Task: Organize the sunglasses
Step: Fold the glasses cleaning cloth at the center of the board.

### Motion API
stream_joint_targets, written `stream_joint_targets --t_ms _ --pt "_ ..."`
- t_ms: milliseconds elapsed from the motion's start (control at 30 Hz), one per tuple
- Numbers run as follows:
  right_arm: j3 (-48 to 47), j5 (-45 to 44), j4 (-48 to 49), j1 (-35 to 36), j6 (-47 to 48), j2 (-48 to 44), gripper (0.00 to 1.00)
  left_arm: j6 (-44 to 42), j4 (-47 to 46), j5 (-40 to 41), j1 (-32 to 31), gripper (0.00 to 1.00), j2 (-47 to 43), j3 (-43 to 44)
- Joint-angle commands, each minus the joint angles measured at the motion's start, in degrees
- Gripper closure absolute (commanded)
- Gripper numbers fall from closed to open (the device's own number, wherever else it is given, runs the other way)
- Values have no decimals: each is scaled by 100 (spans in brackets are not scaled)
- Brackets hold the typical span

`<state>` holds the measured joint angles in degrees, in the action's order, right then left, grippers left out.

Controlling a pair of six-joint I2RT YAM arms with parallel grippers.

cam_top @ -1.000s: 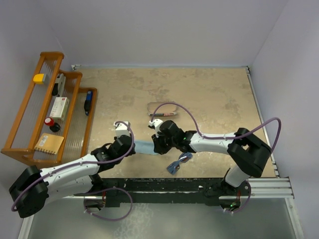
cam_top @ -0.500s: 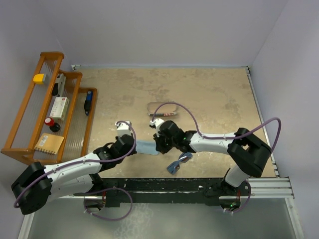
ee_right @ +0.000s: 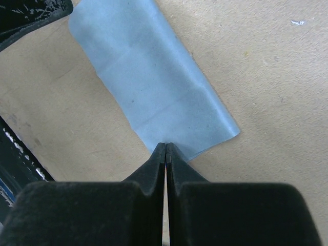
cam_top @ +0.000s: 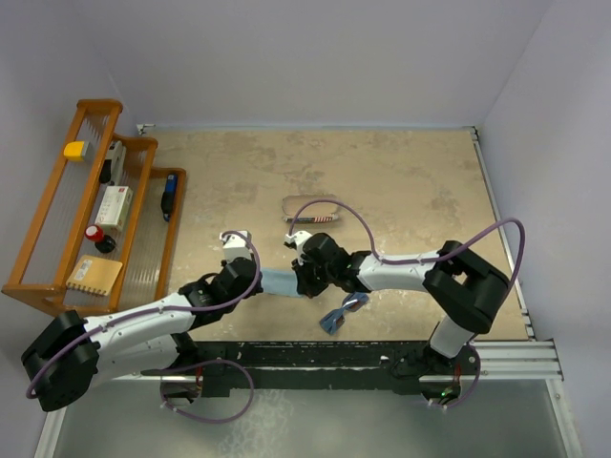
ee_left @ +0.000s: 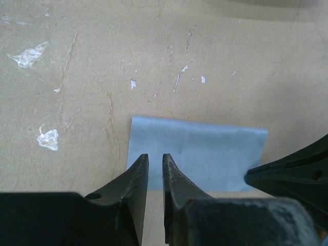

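Place: robot lab, tabletop manipulation cell.
Enclosure: plain pale walls [cam_top: 315, 57] boxing the table on three sides, no windows or decor.
Work surface: tan, mottled tabletop [cam_top: 410, 181], worn with white chips and scratches [ee_left: 29, 54].
Hardware: two white-and-black robot arms, left arm [cam_top: 134, 329] and right arm [cam_top: 401, 275], bases on a metal rail [cam_top: 516, 355] at the near edge.
Wiring: exposed purple cables [cam_top: 334, 200] looping off the arms.
Props: tiered wooden rack [cam_top: 99, 106] on the left side, stocked with small assorted items, staged like test objects.
Cameras: wrist-mounted views plus a fixed overhead one, typical data-collection rig.
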<state>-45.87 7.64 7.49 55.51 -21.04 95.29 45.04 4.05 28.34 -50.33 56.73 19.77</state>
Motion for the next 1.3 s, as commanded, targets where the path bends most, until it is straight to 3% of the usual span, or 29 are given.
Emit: stream_joint_targets --t_ms 0,500,767,1267 --pt "-97 80 -91 30 -140 60 100 108 -221 26 -30 86 -73 -30" --pt "-179 -796 -628 9 -171 226 100 552 280 -166 -30 80 -45 107" --pt "-212 -1004 -657 -2 -211 253 100 726 491 -186 -30 73 362 221" --pt "-97 -942 -569 -40 -212 192 100 592 690 51 -28 69 761 466"
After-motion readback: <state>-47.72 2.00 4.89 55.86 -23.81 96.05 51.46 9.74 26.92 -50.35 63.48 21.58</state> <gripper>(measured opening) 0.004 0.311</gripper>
